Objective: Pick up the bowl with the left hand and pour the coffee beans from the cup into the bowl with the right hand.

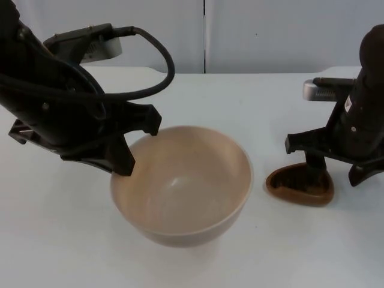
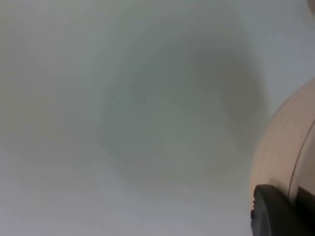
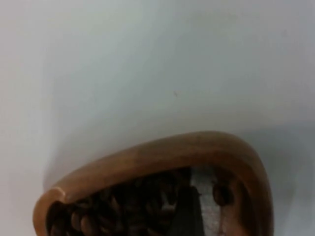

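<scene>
A large beige bowl (image 1: 180, 186) fills the middle of the top view. My left gripper (image 1: 137, 146) is at its left rim, shut on it. In the left wrist view the bowl's outer wall (image 2: 285, 147) shows with a black fingertip (image 2: 275, 211) against it. A brown wooden cup (image 1: 300, 186) holding coffee beans (image 3: 123, 211) stands on the table to the right of the bowl. My right gripper (image 1: 336, 168) is open over the cup's right side, straddling its wall. One of its fingers (image 3: 187, 211) reaches down among the beans.
The white table (image 1: 66, 252) runs back to the grey partition wall (image 1: 270, 36). A narrow strip of table separates the bowl from the cup.
</scene>
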Motion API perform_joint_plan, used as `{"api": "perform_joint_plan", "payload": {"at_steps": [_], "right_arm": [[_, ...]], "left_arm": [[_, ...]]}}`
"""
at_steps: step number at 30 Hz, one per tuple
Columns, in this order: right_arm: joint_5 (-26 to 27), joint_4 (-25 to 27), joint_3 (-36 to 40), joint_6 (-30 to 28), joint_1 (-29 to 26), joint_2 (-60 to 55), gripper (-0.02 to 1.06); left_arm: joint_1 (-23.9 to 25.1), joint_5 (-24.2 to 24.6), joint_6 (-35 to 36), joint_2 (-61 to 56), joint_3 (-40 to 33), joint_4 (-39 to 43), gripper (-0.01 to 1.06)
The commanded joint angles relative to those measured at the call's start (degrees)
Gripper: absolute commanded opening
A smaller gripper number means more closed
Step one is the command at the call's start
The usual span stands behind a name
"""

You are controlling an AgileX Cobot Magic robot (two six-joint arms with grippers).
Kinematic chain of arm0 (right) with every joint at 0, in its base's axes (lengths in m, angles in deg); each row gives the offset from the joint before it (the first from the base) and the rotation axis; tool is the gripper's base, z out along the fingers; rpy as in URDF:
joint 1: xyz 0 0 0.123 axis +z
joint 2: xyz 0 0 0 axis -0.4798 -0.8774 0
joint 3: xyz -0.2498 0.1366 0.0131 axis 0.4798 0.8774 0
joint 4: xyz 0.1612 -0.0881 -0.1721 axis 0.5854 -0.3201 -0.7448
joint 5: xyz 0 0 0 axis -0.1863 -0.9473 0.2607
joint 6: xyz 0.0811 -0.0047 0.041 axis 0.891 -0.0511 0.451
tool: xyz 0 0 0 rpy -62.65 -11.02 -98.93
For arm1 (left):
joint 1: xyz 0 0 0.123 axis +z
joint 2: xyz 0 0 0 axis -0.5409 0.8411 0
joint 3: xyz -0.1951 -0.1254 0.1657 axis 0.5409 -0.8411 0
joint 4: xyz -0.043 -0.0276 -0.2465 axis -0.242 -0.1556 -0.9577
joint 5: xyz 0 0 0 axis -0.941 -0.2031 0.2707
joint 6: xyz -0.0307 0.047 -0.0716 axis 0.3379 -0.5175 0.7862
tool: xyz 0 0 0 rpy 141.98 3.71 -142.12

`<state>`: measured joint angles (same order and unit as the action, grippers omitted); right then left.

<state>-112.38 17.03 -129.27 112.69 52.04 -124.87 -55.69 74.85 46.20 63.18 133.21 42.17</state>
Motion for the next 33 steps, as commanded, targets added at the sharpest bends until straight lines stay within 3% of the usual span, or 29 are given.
{"api": "perform_joint_plan", "payload": {"at_steps": [1,33], "right_arm": [[0.8,-0.1,0.3,0.3,-0.2,0.0,0.62],[6.8,-1.4,2.8,0.5,-0.2,0.0,0.58]], "left_arm": [[-0.4,-0.1,0.3,-0.6,0.1,-0.9,0.00],[-0.4,-0.1,0.3,-0.6,0.1,-1.1,0.00]]}}
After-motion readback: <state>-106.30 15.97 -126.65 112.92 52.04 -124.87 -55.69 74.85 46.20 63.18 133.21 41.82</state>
